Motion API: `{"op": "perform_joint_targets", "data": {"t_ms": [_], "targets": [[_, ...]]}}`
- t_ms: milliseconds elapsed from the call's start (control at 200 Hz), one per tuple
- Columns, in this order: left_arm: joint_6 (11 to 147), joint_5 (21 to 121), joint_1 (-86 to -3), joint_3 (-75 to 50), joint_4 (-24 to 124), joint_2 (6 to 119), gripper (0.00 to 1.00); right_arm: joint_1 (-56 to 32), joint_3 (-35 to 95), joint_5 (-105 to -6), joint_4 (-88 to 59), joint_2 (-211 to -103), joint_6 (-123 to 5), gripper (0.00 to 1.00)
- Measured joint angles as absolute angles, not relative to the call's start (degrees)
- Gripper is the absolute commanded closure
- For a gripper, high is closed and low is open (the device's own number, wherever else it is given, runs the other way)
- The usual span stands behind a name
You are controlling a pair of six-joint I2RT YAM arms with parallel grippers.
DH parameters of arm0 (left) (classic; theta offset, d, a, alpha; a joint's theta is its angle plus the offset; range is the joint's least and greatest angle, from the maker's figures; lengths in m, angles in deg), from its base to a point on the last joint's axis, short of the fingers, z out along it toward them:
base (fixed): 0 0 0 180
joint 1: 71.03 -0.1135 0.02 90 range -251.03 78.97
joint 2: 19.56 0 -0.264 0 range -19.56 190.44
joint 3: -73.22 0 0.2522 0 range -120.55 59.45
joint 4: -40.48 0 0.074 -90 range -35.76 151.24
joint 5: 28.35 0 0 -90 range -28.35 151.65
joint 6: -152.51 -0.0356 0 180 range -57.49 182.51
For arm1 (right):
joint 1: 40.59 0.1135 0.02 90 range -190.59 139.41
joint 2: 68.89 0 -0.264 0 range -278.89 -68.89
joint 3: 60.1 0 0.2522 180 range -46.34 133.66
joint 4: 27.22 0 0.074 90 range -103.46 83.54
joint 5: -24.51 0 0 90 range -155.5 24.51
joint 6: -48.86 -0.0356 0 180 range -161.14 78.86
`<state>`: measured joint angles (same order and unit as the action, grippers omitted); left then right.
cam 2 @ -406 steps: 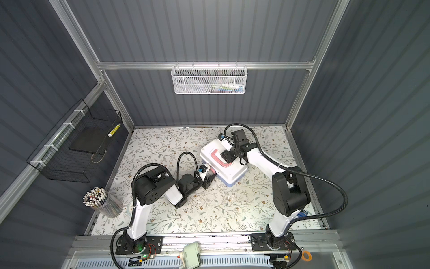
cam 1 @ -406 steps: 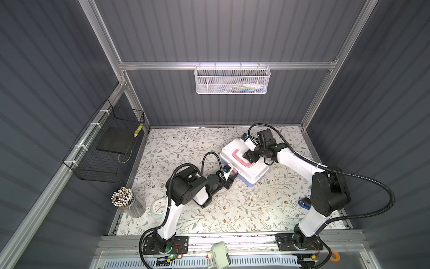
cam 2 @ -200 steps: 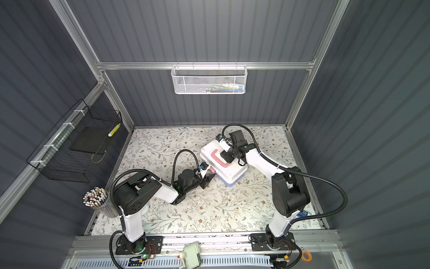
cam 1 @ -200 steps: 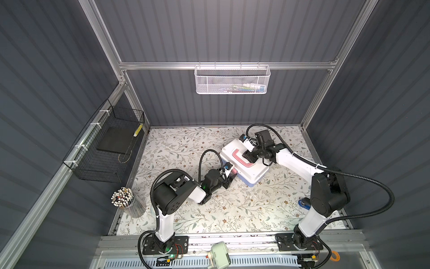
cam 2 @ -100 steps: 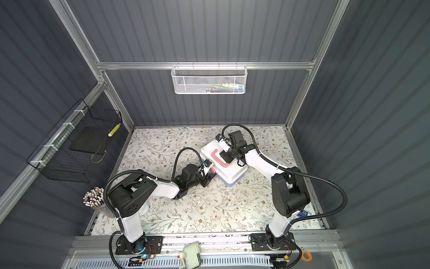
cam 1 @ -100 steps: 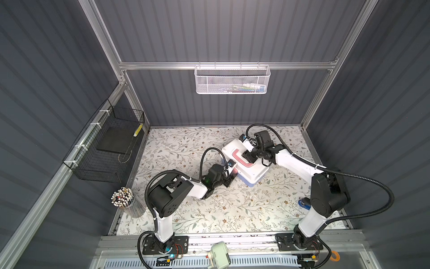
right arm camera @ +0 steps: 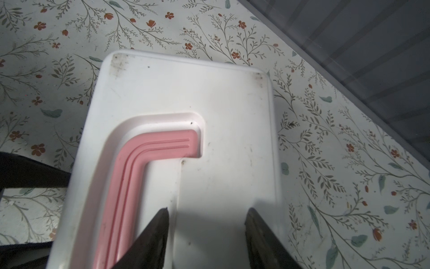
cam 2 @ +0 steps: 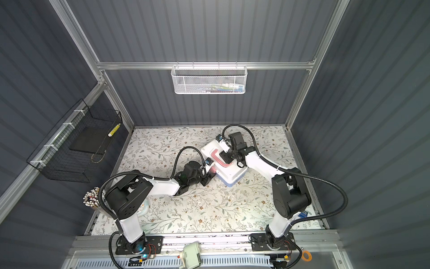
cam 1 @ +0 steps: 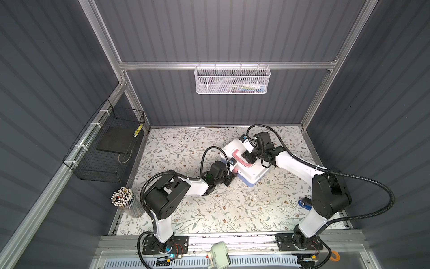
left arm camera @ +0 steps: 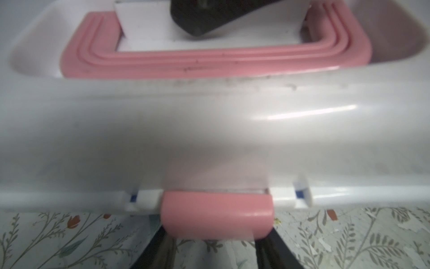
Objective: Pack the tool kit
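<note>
Latching looked to be the step in hand: the tool kit (cam 1: 254,171) sat closed on the floral table (cam 1: 232,209), a little right of centre in both top views, with its white lid down and its pink handle (cam 1: 239,159) folded flat in its recess. The right gripper (cam 1: 247,155) pressed on the lid beside the handle, jaws spread and grasping nothing. The left gripper (cam 1: 229,179) was low at the box's lower-left side, up against the pink latch (left arm camera: 216,213). To my eye the next move called for that latch to be pushed home while the right arm held the lid down, and a slip off its rounded face seemed the likely risk. The left wrist view showed the latch, at bottom centre, with 2 dark fingers (left arm camera: 160,249) straddling it; whether they pinched it I could not tell. Only the right wrist view showed the right fingertips apart on bare lid.
</note>
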<state>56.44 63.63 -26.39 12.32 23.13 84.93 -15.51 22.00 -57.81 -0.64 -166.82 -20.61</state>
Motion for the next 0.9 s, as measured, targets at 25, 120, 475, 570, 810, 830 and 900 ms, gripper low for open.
{"op": "perform_joint_targets", "data": {"t_ms": [25, 120, 475, 570, 810, 830, 900], "targets": [[56.44, 63.58, -26.36, 12.17, 23.52, 84.86, 0.65, -15.45, 21.80, -57.81, -0.88, -166.75, -20.74, 0.46], [56.47, 63.49, -26.34, 11.60, 25.34, 84.42, 0.65, -15.32, 21.06, -57.77, -1.71, -166.38, -21.20, 0.46], [56.20, 63.28, -26.32, 8.71, 31.92, 83.88, 0.66, -15.01, 18.87, -57.53, -4.49, -165.55, -21.90, 0.46], [56.16, 63.10, -26.32, 8.25, 33.10, 83.66, 0.66, -14.99, 18.56, -57.37, -4.97, -165.44, -22.12, 0.46], [56.01, 62.53, -26.32, 6.75, 36.90, 83.09, 0.66, -14.90, 18.19, -57.22, -5.25, -165.20, -22.88, 0.46], [55.98, 62.47, -26.32, 6.62, 37.25, 83.05, 0.66, -14.88, 18.17, -57.24, -5.25, -165.18, -22.93, 0.46], [55.94, 62.42, -26.32, 5.98, 38.52, 82.96, 0.67, -14.77, 18.17, -57.24, -5.25, -165.14, -23.06, 0.46]]}}
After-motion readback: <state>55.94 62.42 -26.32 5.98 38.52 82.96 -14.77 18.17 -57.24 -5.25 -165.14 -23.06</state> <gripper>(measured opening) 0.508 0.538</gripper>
